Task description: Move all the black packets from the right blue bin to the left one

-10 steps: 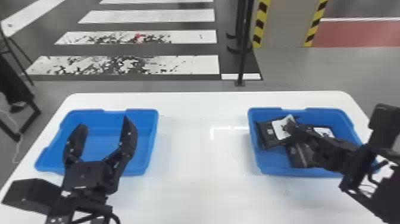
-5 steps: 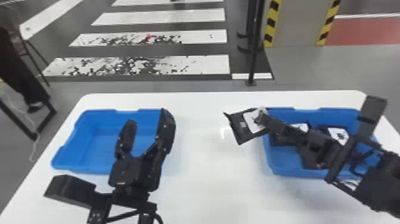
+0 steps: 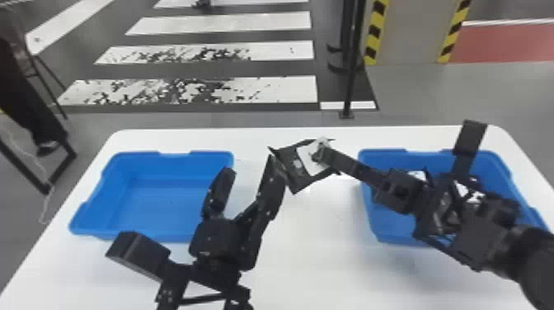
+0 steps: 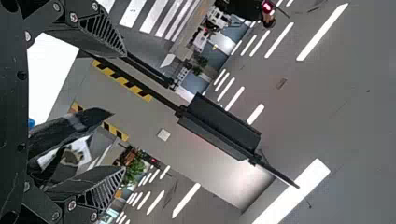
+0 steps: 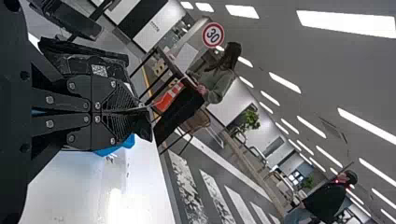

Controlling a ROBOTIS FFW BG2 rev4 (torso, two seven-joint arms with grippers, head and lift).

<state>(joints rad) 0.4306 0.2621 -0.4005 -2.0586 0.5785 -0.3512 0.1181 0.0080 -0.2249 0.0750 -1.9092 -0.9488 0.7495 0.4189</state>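
Built in black throughout, with chunky jointed arms (image 3: 482, 239), a square-edged block (image 3: 138, 252), round metallic screws (image 5: 50, 100) and tapered fingers (image 4: 100, 28) lined with narrow slanting ribs.

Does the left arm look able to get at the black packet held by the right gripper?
Probably yes: the left gripper is open, the packet is near its fingertips, and nothing visible stands between.

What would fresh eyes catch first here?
First, the black packet held in the right gripper, above the white table between the left blue bin and the right one. Next, the left gripper, its fingers spread just beside that packet. Beyond the table, a bold zebra crossing marks the floor.
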